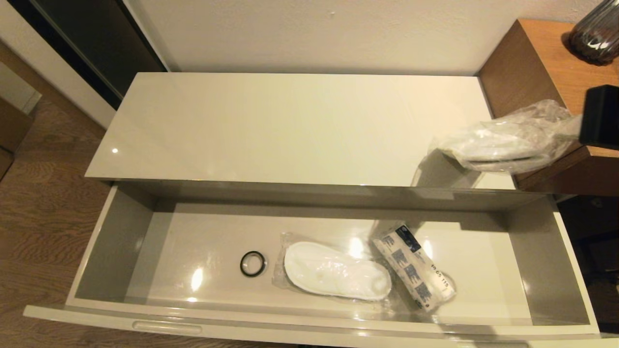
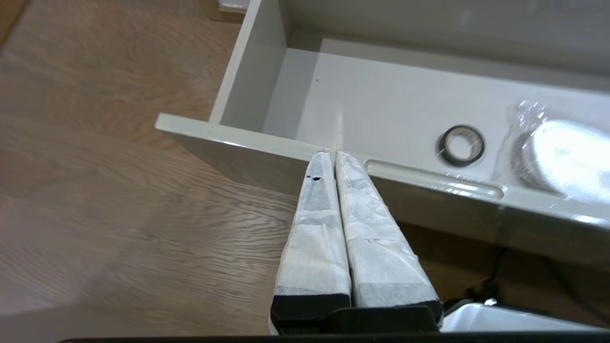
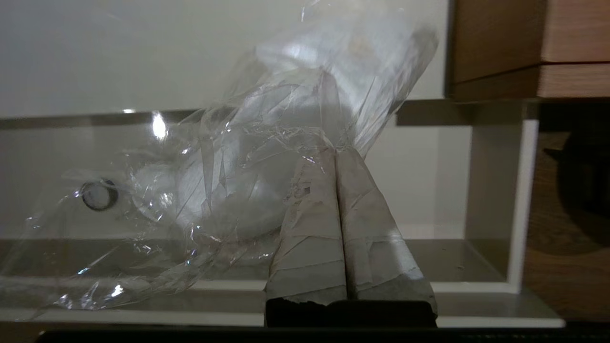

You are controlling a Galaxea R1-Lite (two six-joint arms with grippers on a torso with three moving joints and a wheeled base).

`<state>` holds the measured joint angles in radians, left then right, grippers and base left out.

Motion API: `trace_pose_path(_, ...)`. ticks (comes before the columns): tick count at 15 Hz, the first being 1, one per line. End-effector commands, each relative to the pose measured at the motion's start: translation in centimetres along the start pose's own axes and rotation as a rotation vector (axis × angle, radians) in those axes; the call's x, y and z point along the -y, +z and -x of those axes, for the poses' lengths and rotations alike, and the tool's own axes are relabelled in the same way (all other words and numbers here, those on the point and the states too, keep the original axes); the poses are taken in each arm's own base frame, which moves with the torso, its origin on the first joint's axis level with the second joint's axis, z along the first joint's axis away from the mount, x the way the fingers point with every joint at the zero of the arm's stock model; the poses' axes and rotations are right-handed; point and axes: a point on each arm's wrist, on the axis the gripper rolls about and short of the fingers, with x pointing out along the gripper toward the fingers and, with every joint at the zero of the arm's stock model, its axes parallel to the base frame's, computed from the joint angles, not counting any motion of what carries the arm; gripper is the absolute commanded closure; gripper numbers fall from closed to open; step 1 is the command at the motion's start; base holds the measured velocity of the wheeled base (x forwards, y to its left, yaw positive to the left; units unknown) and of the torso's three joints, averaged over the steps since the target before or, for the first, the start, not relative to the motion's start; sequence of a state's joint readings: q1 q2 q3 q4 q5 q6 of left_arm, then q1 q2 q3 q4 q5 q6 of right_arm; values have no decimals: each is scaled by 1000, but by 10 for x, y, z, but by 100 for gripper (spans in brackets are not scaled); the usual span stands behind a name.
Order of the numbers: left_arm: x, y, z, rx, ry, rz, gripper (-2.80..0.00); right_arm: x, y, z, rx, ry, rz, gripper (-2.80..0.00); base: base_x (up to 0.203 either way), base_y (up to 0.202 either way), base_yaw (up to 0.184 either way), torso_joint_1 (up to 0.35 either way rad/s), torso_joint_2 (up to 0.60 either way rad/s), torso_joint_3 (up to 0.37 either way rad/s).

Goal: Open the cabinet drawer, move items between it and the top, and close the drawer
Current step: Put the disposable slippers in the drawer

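Observation:
The cabinet drawer is pulled fully out below the glossy cream top. Inside lie one pair of wrapped white slippers and the blue-printed white packet. My right gripper is shut on the clear wrap of a second slipper pack, which hangs in the air over the right end of the top. Its black body and pale fingertips show in the head view. My left gripper is shut on nothing, just in front of the drawer's front panel, beside a handle slot.
A small black ring lies in the drawer left of the slippers. The taller brown wooden desk adjoins the cabinet on the right, with a dark glass vase on it. Wood floor lies to the left.

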<state>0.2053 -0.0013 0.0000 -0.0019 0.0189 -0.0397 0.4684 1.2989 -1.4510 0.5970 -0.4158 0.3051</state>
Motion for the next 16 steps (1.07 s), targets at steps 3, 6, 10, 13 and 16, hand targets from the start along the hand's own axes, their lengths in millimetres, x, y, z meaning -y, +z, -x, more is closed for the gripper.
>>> trace_pose_path(3, 0, -2, 3, 35, -4, -54, 0, 29, -7, 67, 42, 36, 65, 0, 0, 0, 0, 0, 0, 0)
trace_pose_path(6, 0, -2, 3, 35, -4, -54, 0, 41, -16, 86, 34, 41, 93, 0, 0, 0, 0, 0, 0, 0)
trace_pose_path(10, 0, -2, 3, 34, -4, -56, 0, 46, -38, 84, -42, 47, 140, 0, 0, 0, 0, 0, 0, 0)
trace_pose_path(13, 0, -2, 3, 34, -5, -56, 0, 41, -48, 78, -88, 109, 182, 0, 0, 0, 0, 0, 0, 0)
trace_pose_path(16, 0, -2, 3, 34, -5, -56, 0, 33, -64, 62, -152, 134, 226, 0, 0, 0, 0, 0, 0, 0)
